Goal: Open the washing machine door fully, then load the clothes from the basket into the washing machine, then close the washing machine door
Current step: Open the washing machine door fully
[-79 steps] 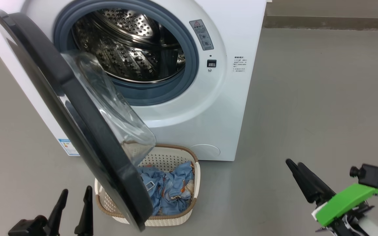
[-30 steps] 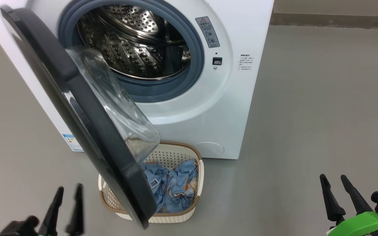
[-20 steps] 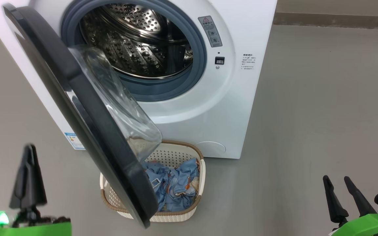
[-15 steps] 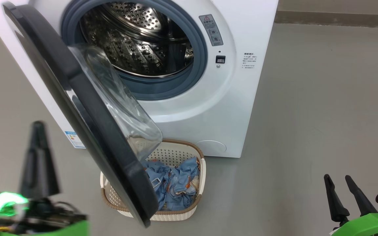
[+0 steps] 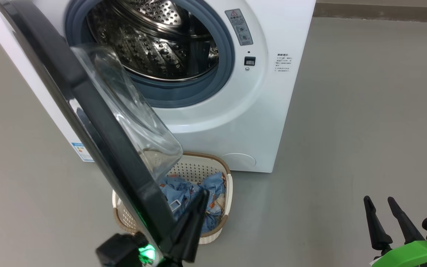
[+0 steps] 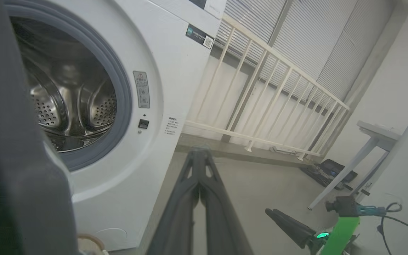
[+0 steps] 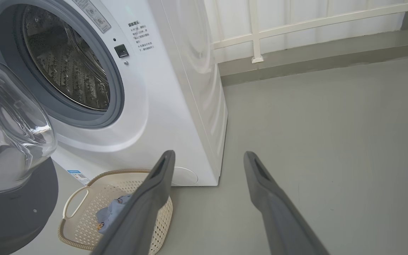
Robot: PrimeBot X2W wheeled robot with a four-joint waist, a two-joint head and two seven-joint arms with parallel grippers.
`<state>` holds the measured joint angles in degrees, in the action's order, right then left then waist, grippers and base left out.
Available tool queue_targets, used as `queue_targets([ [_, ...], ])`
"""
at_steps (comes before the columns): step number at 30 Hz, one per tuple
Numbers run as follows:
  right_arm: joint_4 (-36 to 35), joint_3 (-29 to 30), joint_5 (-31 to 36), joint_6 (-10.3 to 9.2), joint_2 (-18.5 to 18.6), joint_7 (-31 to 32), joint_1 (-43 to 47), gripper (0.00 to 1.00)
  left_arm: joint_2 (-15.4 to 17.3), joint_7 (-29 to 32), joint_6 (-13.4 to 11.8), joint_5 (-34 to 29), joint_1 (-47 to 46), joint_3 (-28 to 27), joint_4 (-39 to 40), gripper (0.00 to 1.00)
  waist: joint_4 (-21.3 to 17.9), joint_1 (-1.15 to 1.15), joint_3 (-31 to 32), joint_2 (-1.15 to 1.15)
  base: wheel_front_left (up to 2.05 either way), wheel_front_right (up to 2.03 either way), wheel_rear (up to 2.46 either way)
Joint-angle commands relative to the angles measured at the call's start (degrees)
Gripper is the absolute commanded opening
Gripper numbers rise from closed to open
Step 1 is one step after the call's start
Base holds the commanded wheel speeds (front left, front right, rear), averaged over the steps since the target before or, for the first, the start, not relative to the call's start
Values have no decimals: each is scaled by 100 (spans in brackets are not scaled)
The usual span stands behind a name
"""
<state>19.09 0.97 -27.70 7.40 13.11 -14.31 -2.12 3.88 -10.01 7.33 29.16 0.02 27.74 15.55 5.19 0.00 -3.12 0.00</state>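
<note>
Washing machine door (image 5: 128, 178) stands open at angle, lower edge over basket (image 5: 225, 174) on floor before washing machine (image 5: 272, 92). Clothes (image 5: 213, 185) lie in basket. Left gripper (image 5: 203, 194) just beside door's lower rim, jaws pressed together, empty. Right gripper (image 5: 378, 200) well apart, jaws wide, empty.

Head camera high up, looking down at the washing machine (image 5: 269, 111), left wrist camera low, close beside the washing machine door (image 6: 12, 159), right wrist camera low, farther back, all three see the drum (image 7: 66, 67)
</note>
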Motion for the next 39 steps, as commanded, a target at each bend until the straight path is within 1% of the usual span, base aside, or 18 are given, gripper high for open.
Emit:
queue_targets([
  [1,-155,-107,99,9,83,-69,-89,100,-15,16,15,151,-81,-105,-146,0,-4,0,-23,0,0,0,0],
  [10,-173,-79,136,9,65,-69,-113,100,-31,-83,-40,331,-221,-257,-1185,0,6,0,-64,0,0,0,0],
  [15,-180,-94,144,9,73,-69,-95,100,-35,-189,-61,409,-335,-411,-1561,0,27,0,-44,0,0,0,0],
  [21,-190,-94,153,9,92,-69,-75,100,-34,-276,-52,465,-377,-453,-1803,0,101,0,17,0,0,0,0],
  [28,-230,-115,171,9,118,-69,-9,100,-27,-333,-80,494,-360,-524,-1965,0,360,0,112,0,0,0,0],
  [35,-250,-152,159,9,145,-69,-18,100,5,-363,-102,503,-361,-573,-2047,0,720,0,166,0,0,0,0],
  [39,-241,-180,140,9,159,-69,-21,100,59,-375,-142,392,-343,-534,-2032,0,946,0,198,0,0,0,0],
])
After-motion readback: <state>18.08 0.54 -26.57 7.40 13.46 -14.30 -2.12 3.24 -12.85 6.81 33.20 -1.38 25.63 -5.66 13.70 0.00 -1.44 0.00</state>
